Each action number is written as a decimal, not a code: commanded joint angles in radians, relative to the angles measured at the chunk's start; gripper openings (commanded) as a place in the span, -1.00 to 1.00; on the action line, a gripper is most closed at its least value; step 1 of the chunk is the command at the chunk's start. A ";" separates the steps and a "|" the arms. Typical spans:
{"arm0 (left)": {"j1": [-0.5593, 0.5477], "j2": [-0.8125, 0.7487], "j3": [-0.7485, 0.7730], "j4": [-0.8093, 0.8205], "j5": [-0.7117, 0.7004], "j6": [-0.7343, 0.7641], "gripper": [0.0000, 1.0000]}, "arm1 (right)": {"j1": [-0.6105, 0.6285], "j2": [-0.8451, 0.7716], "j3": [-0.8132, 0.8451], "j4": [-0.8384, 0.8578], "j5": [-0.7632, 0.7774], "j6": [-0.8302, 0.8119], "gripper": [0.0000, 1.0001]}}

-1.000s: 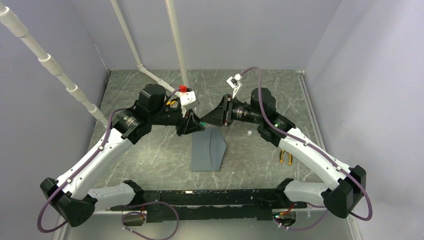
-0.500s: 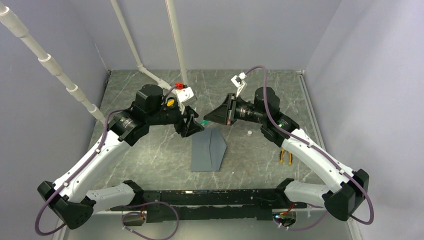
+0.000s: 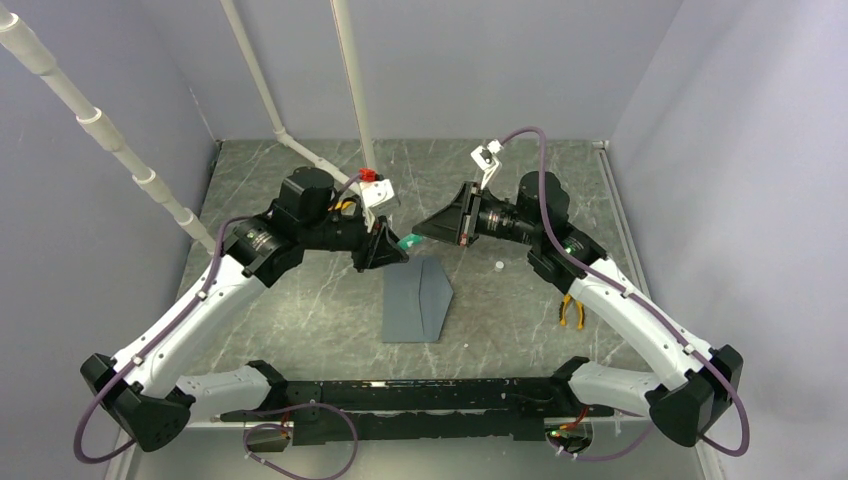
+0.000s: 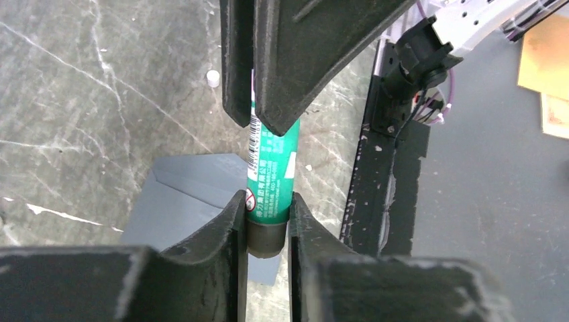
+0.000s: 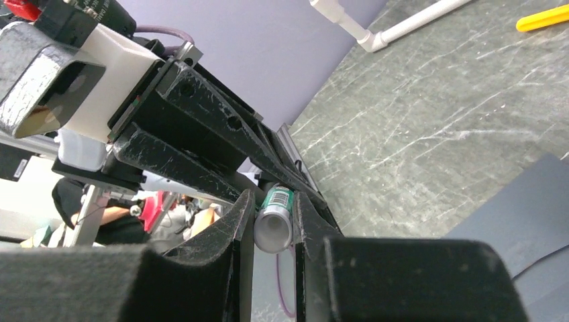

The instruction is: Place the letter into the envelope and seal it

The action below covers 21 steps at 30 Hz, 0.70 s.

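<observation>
Grey marbled tabletop (image 3: 300,310), two arms meeting: the left gripper (image 3: 392,250) pinches the dark base of a green glue stick (image 4: 274,168), the right gripper (image 3: 428,232) clamps its other end, just above the slate-grey envelope (image 3: 410,305) lying flat mid-table. The letter is out of sight, probably inside; a straight twist along the stick's axis, one side held firm, should ready the glue.

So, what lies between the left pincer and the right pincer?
A green cylindrical glue stick, its dark end in the left pincer, its body in the right pincer; the left wrist view shows it best.
</observation>
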 commanded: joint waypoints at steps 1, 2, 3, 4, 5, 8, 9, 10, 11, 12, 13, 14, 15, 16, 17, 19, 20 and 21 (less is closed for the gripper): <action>0.004 0.009 0.055 -0.003 0.036 0.030 -0.84 | 0.002 -0.019 0.040 0.054 -0.050 0.025 -0.91; 0.004 0.010 0.052 0.006 0.034 0.025 -0.94 | 0.002 -0.017 0.039 0.055 -0.056 0.021 -0.81; 0.004 0.011 0.048 0.016 0.023 0.018 -0.95 | 0.003 -0.018 0.040 0.055 -0.060 0.012 -0.67; 0.004 0.011 0.045 0.029 0.006 0.007 -0.95 | 0.004 -0.017 0.039 0.078 -0.069 0.007 -0.49; 0.004 0.012 0.043 0.038 -0.014 0.000 -0.95 | 0.003 -0.015 0.035 0.089 -0.077 0.006 -0.29; 0.004 0.022 0.054 0.049 -0.066 -0.011 -0.95 | 0.005 -0.004 0.039 0.081 -0.083 -0.017 0.06; 0.004 0.026 0.060 0.048 -0.067 -0.012 -0.95 | 0.005 -0.001 0.038 0.087 -0.086 -0.019 0.12; 0.005 0.031 0.066 0.045 -0.064 -0.010 -0.95 | 0.004 0.001 0.037 0.091 -0.089 -0.019 0.16; 0.004 0.037 0.071 0.041 -0.061 -0.009 -0.95 | 0.004 0.006 0.037 0.097 -0.098 -0.016 0.18; 0.004 0.043 0.074 0.038 -0.063 -0.009 -0.95 | 0.004 0.010 0.039 0.100 -0.107 -0.017 0.18; 0.005 0.048 0.078 0.034 -0.067 -0.008 -0.95 | 0.004 0.016 0.044 0.096 -0.115 -0.020 0.18; 0.004 0.053 0.081 0.029 -0.072 -0.008 -0.95 | 0.005 0.022 0.046 0.092 -0.121 -0.022 0.19; 0.004 0.056 0.084 0.025 -0.073 -0.006 -0.95 | 0.005 0.027 0.045 0.092 -0.124 -0.022 0.18; 0.004 0.060 0.087 0.022 -0.067 -0.004 -0.95 | 0.005 0.029 0.044 0.093 -0.124 -0.023 0.18; 0.004 0.065 0.088 0.020 -0.062 -0.001 -0.95 | 0.005 0.032 0.040 0.096 -0.128 -0.024 0.18; 0.004 0.068 0.090 0.019 -0.061 0.000 -0.95 | 0.005 0.040 0.037 0.102 -0.139 -0.025 0.17; 0.004 0.070 0.092 0.018 -0.060 0.001 -0.95 | 0.006 0.044 0.040 0.098 -0.140 -0.030 0.15; 0.004 0.073 0.095 0.015 -0.059 0.004 -0.95 | 0.007 0.049 0.042 0.094 -0.139 -0.035 0.12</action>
